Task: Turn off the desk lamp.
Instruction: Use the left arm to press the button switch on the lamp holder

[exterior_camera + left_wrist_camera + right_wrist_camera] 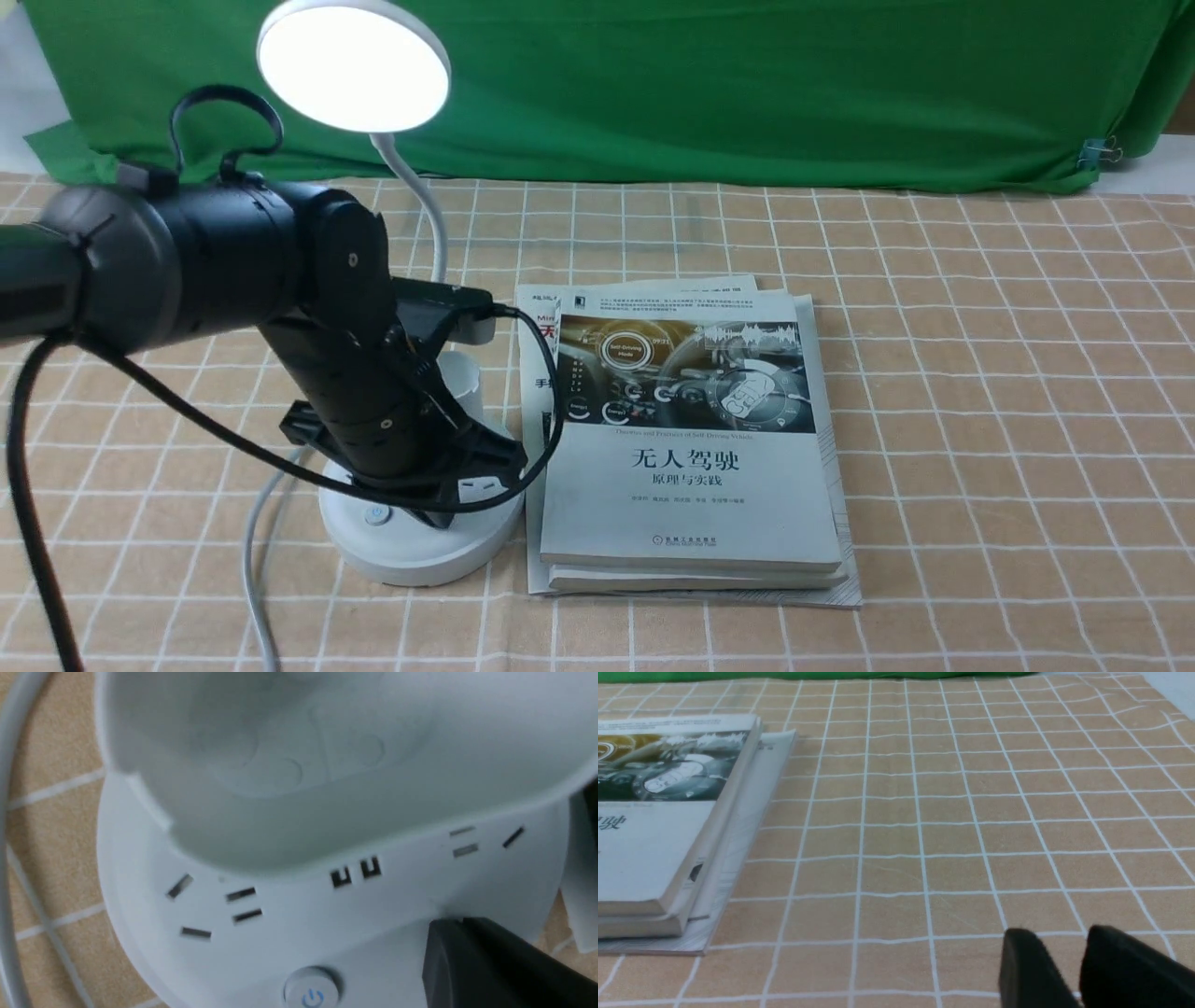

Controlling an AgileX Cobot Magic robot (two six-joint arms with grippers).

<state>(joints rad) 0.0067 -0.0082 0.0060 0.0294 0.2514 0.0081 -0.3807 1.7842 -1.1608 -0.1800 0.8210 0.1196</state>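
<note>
While the lamp (353, 65) shines, its base lies right under the left hand (435, 509), which is shut. The button (310, 995), just beside one finger (486, 966), is clear of the fingertips, which are already down on the base.

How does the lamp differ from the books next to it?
The lamp stands upright and glows; the books lie flat in a stack. The left gripper is down at the lamp's base, not at the books. Both sit on the checked cloth.
</note>
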